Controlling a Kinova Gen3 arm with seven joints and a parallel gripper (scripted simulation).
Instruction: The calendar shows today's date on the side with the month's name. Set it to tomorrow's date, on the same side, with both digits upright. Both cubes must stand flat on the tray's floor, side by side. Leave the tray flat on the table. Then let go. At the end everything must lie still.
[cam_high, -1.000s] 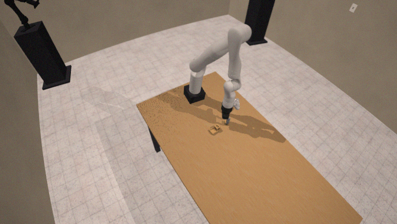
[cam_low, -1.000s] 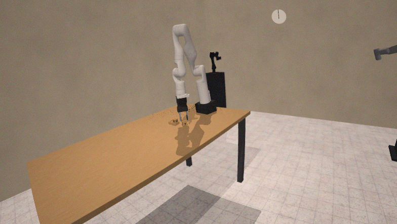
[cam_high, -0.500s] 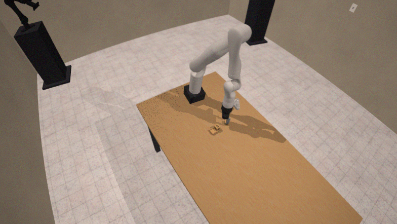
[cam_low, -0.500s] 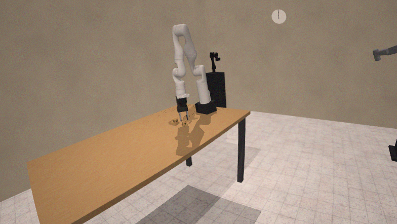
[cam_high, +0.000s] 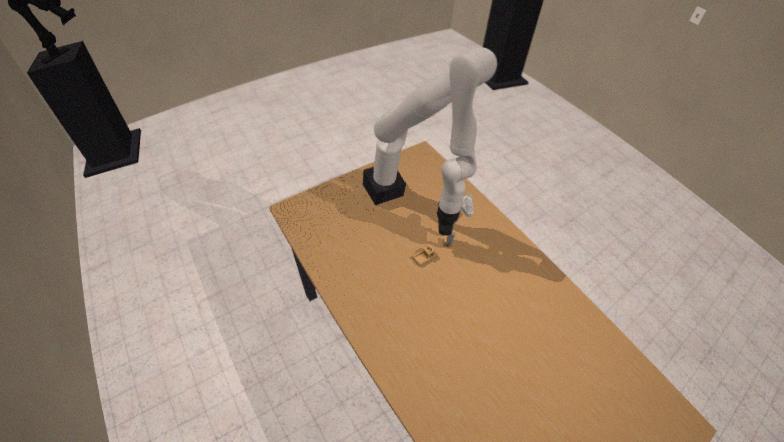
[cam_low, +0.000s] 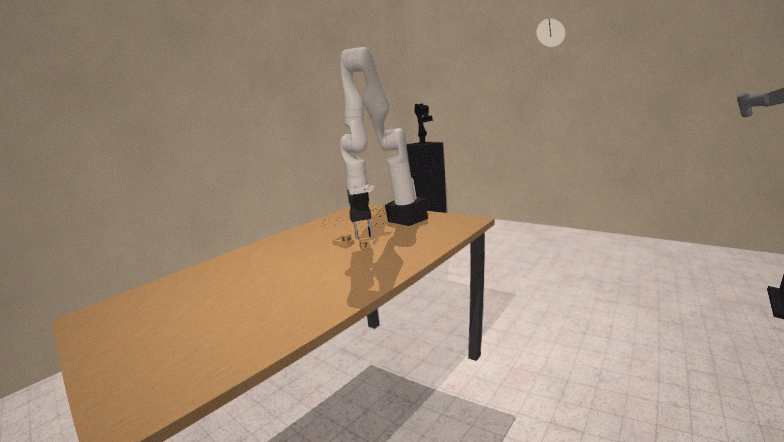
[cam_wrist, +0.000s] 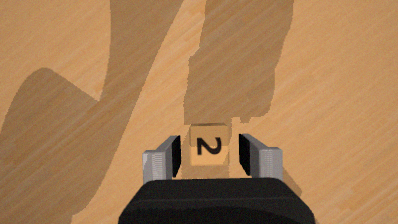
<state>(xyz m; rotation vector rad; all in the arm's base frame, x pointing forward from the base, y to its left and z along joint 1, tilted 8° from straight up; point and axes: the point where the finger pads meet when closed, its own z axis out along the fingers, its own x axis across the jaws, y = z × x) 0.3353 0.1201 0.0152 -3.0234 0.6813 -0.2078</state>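
A wooden cube (cam_wrist: 218, 159) (cam_low: 364, 245) stands on the table, apart from the tray. Its top shows a black 2, lying sideways in the wrist view. A side facing the exterior camera shows what looks like a 7. My gripper (cam_wrist: 209, 148) (cam_low: 364, 236) points down over this cube and is open. One finger is on each side of the cube, with a gap at both. The small wooden tray (cam_high: 422, 264) (cam_low: 337, 242) sits on the table beside the gripper. Another cube (cam_high: 429, 250) (cam_low: 346, 238) is in one end of it; its digit is too small to read.
The arm's black base block (cam_high: 384, 189) (cam_low: 406, 213) stands on the table (cam_high: 494, 351) (cam_low: 219, 307) behind the gripper. The arm's shadows fall across the table around the loose cube. The tray is close to the gripper, on the side away from the base.
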